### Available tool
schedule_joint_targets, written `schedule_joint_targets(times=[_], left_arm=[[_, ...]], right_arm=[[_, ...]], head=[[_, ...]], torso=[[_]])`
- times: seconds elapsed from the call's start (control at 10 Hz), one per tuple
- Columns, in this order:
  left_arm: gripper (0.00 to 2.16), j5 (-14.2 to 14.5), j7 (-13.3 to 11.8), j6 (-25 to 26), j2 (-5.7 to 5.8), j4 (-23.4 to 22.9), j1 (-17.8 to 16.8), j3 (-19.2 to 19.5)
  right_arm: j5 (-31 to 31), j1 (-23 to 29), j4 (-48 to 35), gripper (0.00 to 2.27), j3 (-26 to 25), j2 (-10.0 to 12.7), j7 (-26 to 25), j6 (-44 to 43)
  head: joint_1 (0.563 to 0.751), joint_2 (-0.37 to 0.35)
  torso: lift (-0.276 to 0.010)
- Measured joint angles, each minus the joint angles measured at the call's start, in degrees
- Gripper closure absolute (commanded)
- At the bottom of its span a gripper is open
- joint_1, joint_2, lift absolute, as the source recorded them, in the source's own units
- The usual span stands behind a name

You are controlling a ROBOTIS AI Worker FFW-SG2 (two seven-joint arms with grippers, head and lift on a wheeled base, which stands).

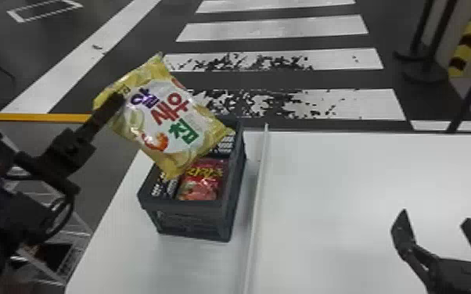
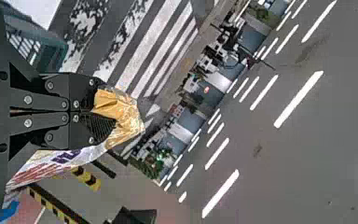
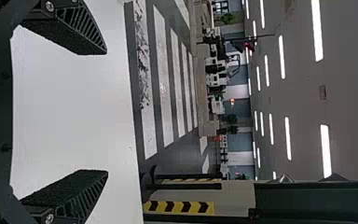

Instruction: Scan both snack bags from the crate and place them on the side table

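My left gripper (image 1: 119, 97) is shut on the upper left edge of the yellow snack bag (image 1: 164, 117), which hangs tilted above the dark crate (image 1: 197, 207). A red snack bag (image 1: 203, 181) lies inside the crate, partly covered from above by the yellow one. In the left wrist view, the fingers of my left gripper (image 2: 95, 112) pinch the yellow bag (image 2: 128, 119). Over the white table's right part, my right gripper (image 1: 434, 230) stands open; the right wrist view has my right gripper (image 3: 105, 112) with its fingers wide apart.
The crate stands on the left part of a white table (image 1: 344, 187), beside a raised pale strip (image 1: 260, 187). An orange bar (image 1: 43, 117) runs behind the left arm. Dark posts (image 1: 428, 47) stand on the floor at the back right.
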Motion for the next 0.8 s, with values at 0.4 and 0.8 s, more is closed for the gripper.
schedule_joint_targets(times=[0.4, 0.8], left_arm=[[2.14, 0.7, -1.0, 3.1, -1.34, -0.6, -1.7, -6.9], [2.14, -7.7, -0.8, 3.3, -2.71, 2.8, -6.2, -22.7]], right_arm=[[0.0, 0.6, -0.6, 0.08, -1.4, 0.1, 0.0, 0.4], [-0.7, 1.2, -1.7, 0.08, -4.4, 0.3, 0.0, 1.0]], head=[[0.695, 0.066], [0.695, -0.113]], torso=[[-0.095], [-0.095]])
